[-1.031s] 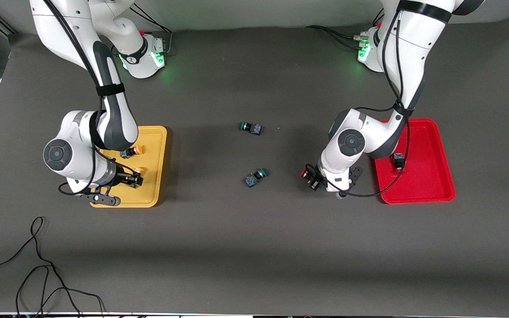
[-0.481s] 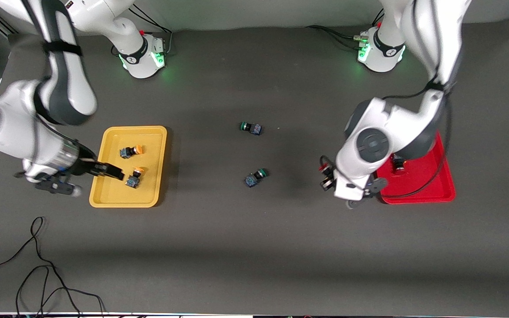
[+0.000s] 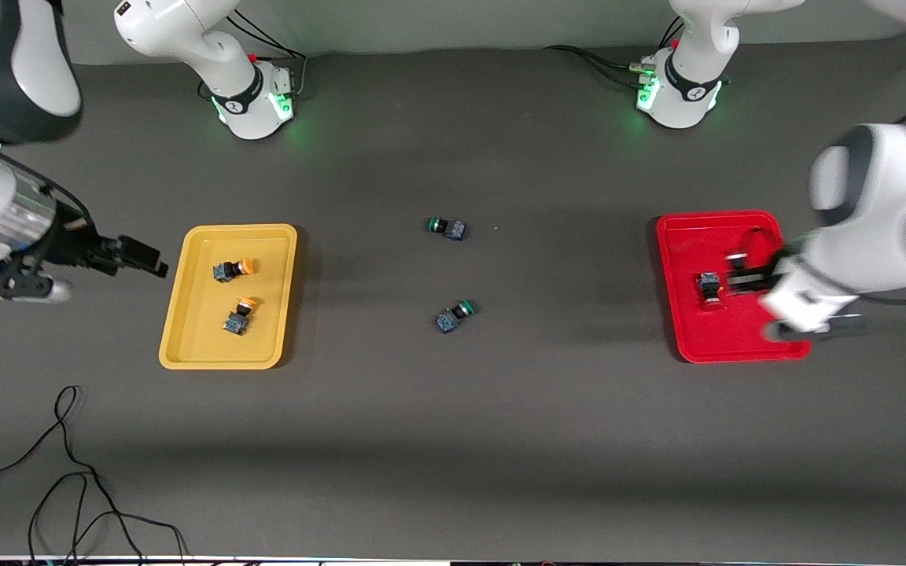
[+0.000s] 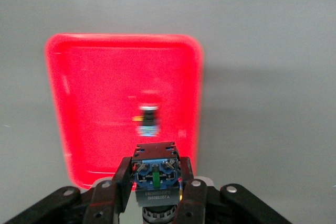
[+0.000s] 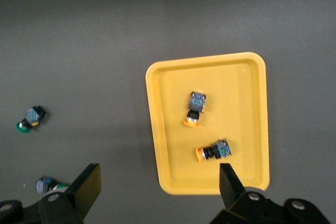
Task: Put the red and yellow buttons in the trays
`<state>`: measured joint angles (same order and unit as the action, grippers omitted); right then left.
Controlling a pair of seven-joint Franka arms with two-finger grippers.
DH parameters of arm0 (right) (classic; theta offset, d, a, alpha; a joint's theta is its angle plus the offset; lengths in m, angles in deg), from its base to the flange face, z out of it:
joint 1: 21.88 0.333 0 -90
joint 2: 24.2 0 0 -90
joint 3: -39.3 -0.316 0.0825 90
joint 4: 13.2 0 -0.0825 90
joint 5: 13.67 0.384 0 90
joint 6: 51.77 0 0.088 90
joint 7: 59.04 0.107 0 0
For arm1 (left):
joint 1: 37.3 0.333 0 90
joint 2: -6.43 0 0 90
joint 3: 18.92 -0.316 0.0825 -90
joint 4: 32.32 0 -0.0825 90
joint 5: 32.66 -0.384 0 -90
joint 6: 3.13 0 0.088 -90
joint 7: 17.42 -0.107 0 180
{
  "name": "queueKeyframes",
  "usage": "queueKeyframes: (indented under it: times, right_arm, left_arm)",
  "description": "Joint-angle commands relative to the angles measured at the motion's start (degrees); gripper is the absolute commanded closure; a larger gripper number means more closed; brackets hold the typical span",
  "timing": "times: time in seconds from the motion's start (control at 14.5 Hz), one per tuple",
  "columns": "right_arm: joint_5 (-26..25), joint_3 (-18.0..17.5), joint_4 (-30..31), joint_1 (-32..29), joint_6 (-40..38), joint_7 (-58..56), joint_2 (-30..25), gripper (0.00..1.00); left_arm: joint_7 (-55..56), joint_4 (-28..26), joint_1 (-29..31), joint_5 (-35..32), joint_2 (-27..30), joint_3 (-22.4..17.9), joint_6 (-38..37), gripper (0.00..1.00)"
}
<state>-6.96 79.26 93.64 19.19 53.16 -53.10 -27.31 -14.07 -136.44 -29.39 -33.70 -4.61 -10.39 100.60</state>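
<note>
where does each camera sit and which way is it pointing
Front view: high across the table, facing both arm bases, right gripper beside the shallow yellow plastic tray.
Left wrist view: looks down past the left gripper, shut on a dark-bodied button switch, onto the shallow red plastic tray.
Right wrist view: looks down between its open fingers onto the yellow tray, shared with the front view.
</note>
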Motion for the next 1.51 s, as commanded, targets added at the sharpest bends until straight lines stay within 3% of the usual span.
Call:
queueKeyframes:
  times: [0.0, 0.14, 0.28, 0.48, 0.55, 0.62, 0.69, 0.76, 0.96, 1.17, 1.44]
  right_arm:
    - [-3.63, -11.34, 0.57, -9.64, -2.10, 0.83, -4.79, 0.00]
    - [-3.64, -18.40, 0.66, -16.79, -3.94, 2.06, -5.93, 0.00]
    - [-3.73, -19.66, 1.18, -19.52, -4.91, 1.97, -7.86, 0.00]
    - [-3.73, -26.58, 1.01, -27.95, -7.28, 1.18, -9.01, 0.00]
    - [-3.73, -29.13, 1.01, -30.24, -7.64, 1.18, -9.27, 0.00]
    - [-3.73, -29.85, 1.10, -30.69, -7.73, 1.18, -9.28, 0.00]
    - [-3.73, -29.86, 1.18, -30.61, -7.82, 1.27, -9.28, 0.00]
    - [-3.73, -29.94, 1.53, -30.61, -7.82, 1.44, -9.02, 0.00]
    - [-3.73, -30.21, 1.98, -30.52, -7.90, 1.79, -9.36, 0.00]
    - [-4.52, -30.21, 1.54, -30.61, -9.58, 1.71, -10.42, 0.00]
    - [-7.15, -30.30, -1.18, -30.79, -9.49, -3.02, -6.56, 0.00]
  left_arm:
    - [-10.18, -10.11, 5.96, -2.55, 2.61, 0.71, 9.78, 0.89]
    - [-13.18, -19.58, 8.69, -3.09, 2.43, 0.71, 23.64, 0.89]
    - [-15.82, -26.81, 11.07, -3.09, 0.68, 0.71, 36.31, 0.89]
    - [-16.27, -29.38, 11.96, -3.18, -1.96, 0.62, 42.52, 0.88]
    - [-16.27, -29.39, 11.96, -3.18, -2.40, 0.71, 42.96, 0.78]
    - [-16.36, -29.30, 11.96, -3.18, -2.41, 0.71, 42.79, 0.46]
    - [-16.27, -28.87, 11.96, -3.09, -2.41, 0.71, 42.18, 0.00]
    - [-16.36, -28.34, 11.96, -3.09, -1.97, 0.71, 41.56, 0.00]
    - [-16.45, -21.95, 11.96, -3.09, -0.30, 0.88, 31.67, 0.00]
    - [-16.45, -10.44, 11.61, -3.00, 1.28, 1.23, 13.75, 0.00]
    - [-16.27, 3.28, 10.29, -2.30, 2.43, 2.20, -4.90, 0.00]
